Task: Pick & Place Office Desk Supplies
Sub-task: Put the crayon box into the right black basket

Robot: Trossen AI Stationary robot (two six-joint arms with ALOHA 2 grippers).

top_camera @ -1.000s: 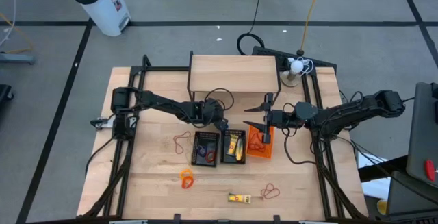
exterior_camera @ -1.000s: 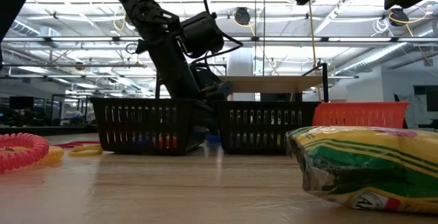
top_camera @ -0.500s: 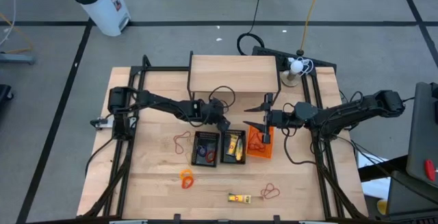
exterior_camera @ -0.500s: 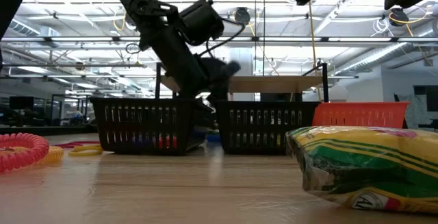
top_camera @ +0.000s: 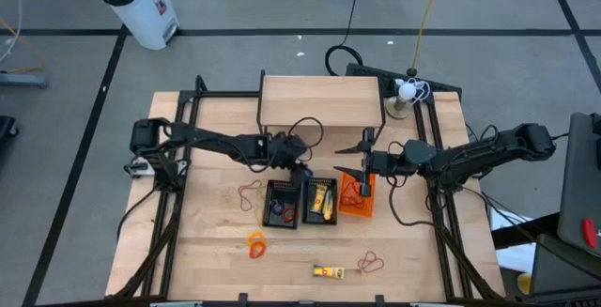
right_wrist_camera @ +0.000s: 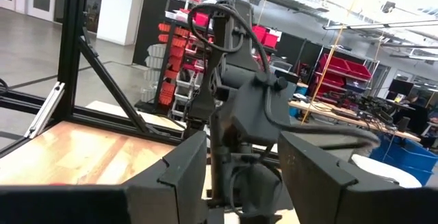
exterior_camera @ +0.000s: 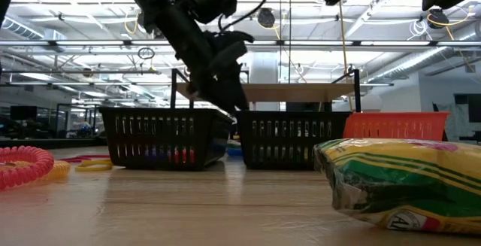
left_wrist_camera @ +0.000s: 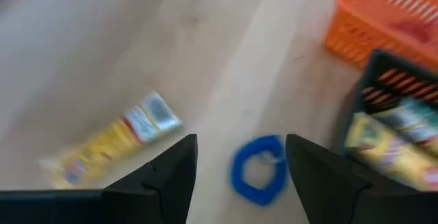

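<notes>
My left gripper (top_camera: 301, 164) (exterior_camera: 237, 103) hangs open just beyond the two black baskets (top_camera: 283, 204) (top_camera: 322, 199), touching nothing. Its wrist view shows a blue loop (left_wrist_camera: 259, 170) lying flat on the wood beneath the open fingers (left_wrist_camera: 241, 143), with a yellow-gold pack (left_wrist_camera: 113, 145) beside it. Yellow packs (top_camera: 323, 200) lie in the right black basket. My right gripper (top_camera: 357, 156) (right_wrist_camera: 239, 142) waits open above the orange basket (top_camera: 355, 194). Loose on the table lie red rubber bands (top_camera: 248, 192) (top_camera: 371, 263), an orange coil (top_camera: 255, 243) and a yellow pack (top_camera: 329, 270).
A raised wooden shelf (top_camera: 321, 100) stands at the far side, and a black frame (top_camera: 178, 185) runs along the table's edges. In the low view a yellow-green pack (exterior_camera: 402, 182) lies close by, with a red coil (exterior_camera: 26, 163) at the left.
My left gripper has risen from low behind the black baskets to above their rims, and its arm has swung a little toward the table's left. The right arm has kept still.
</notes>
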